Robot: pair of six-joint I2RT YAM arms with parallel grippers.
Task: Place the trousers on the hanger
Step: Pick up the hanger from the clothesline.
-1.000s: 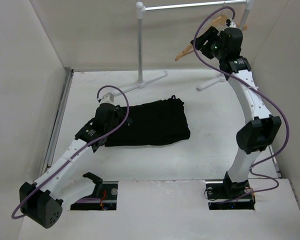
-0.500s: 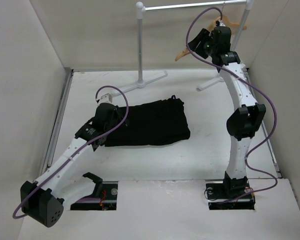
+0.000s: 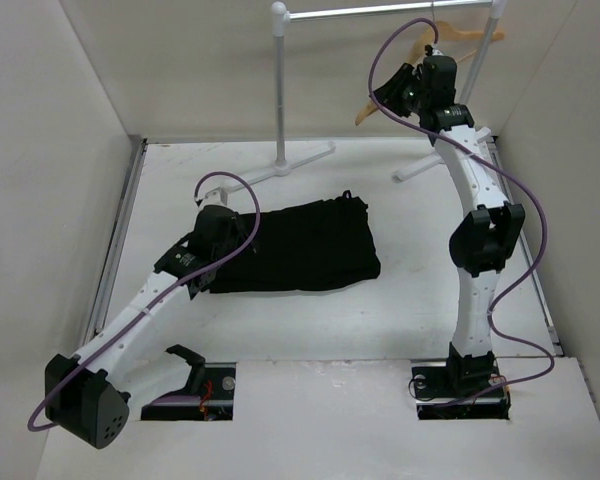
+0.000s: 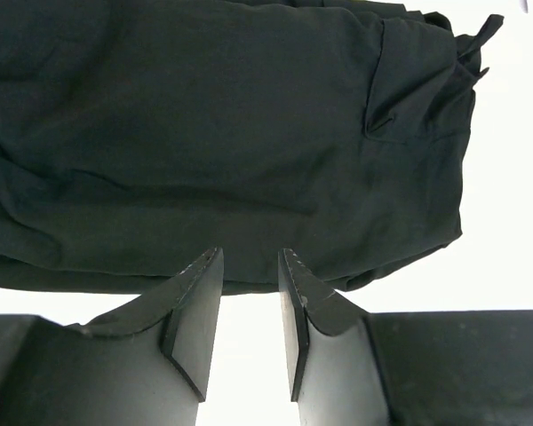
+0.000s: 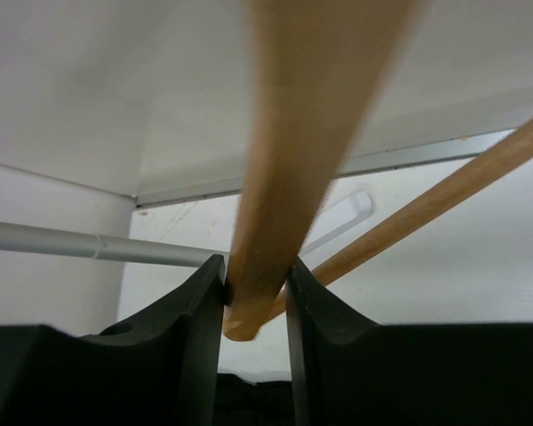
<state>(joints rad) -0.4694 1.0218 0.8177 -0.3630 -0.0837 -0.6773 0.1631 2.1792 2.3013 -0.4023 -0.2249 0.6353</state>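
Observation:
The black trousers (image 3: 310, 245) lie folded flat on the white table, filling the upper part of the left wrist view (image 4: 249, 133). My left gripper (image 3: 223, 230) (image 4: 249, 266) hovers at their left edge. It is open, with a narrow gap and the trousers' edge and bare table showing between the fingers. The wooden hanger (image 3: 363, 112) hangs from the grey rail at the back right. My right gripper (image 3: 388, 92) (image 5: 256, 284) is shut on the end of one sloping hanger arm (image 5: 311, 133), both fingers pressed against the wood. The hanger's bottom bar (image 5: 444, 191) runs off to the right behind it.
The grey clothes rail (image 3: 380, 12) spans the back on an upright pole (image 3: 281, 90) with feet on the table; it also shows in the right wrist view (image 5: 71, 241). White walls close in the left, back and right sides.
My right arm has moved down a little at the hanger, and its jaws have closed on the hanger's arm. The left arm has shifted only slightly at the trousers' edge.

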